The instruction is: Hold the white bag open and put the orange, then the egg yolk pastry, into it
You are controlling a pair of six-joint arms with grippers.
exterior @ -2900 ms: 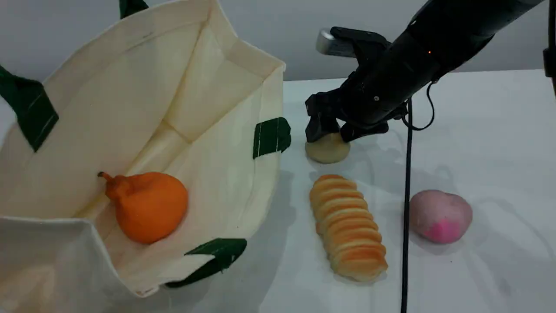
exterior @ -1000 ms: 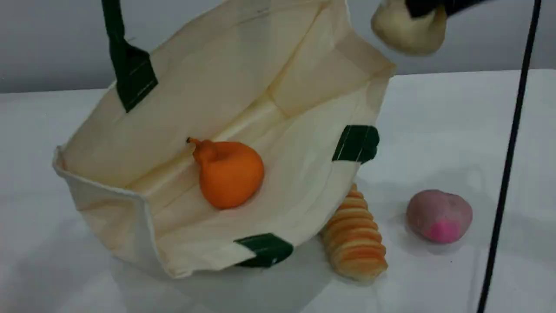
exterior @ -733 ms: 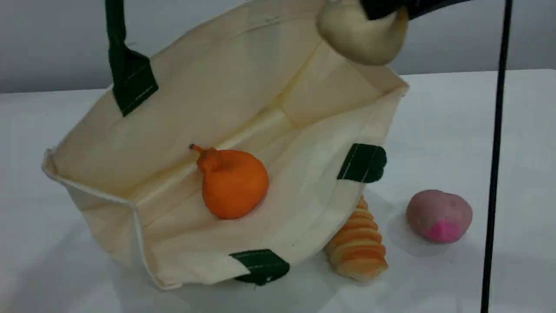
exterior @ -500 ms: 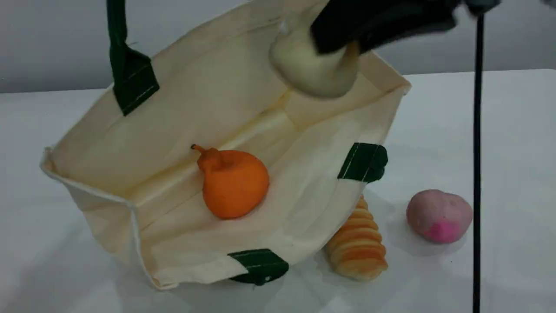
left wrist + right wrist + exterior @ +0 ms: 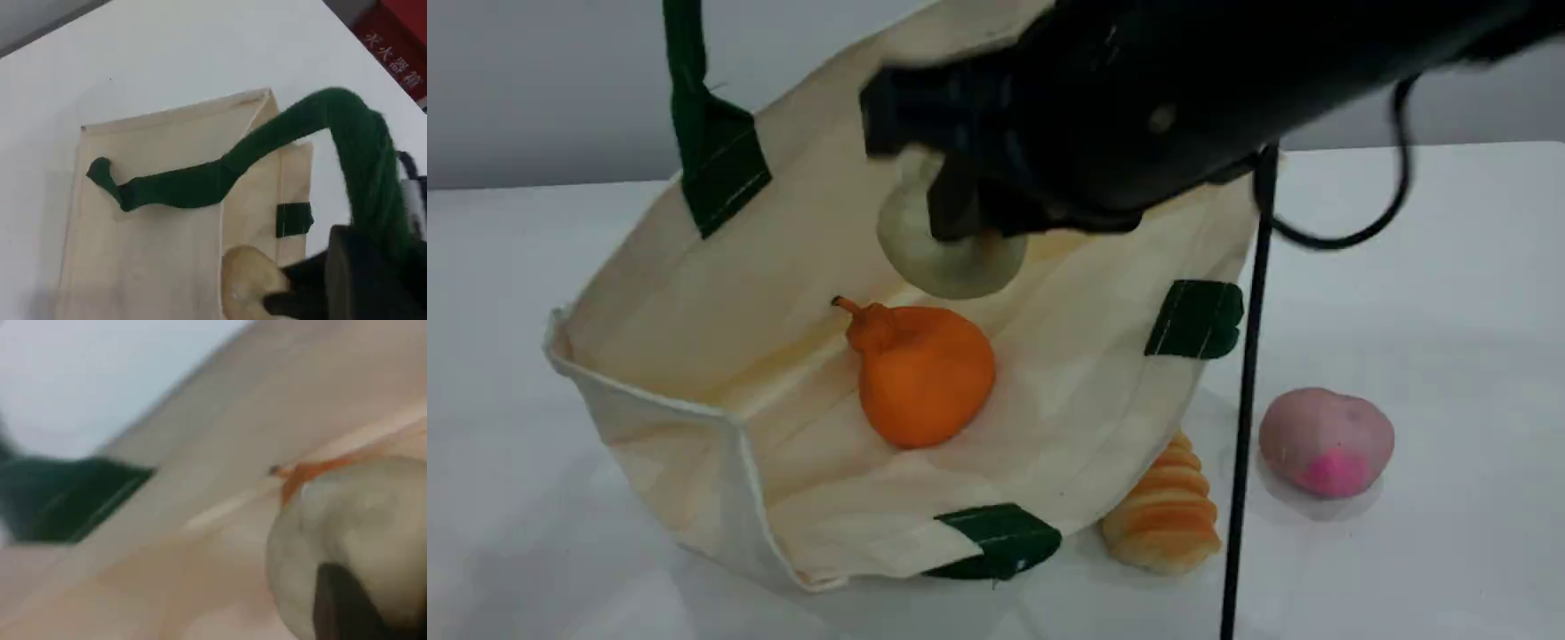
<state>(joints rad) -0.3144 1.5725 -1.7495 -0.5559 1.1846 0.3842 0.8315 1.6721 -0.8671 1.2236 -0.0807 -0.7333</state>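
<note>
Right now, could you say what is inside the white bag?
The orange lies inside the white bag; the egg yolk pastry, in the right gripper, hangs over it. The arm hides the far end.

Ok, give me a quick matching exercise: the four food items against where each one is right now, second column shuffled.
1. orange
2. egg yolk pastry
3. ribbed loaf
4. pink lump

A. held off the table at the white bag opening
B. on the table, right of the black cable
C. lying inside the white bag
D. on the table, far end hidden by the white bag's edge

Pairs: 1-C, 2-A, 3-D, 4-B
</note>
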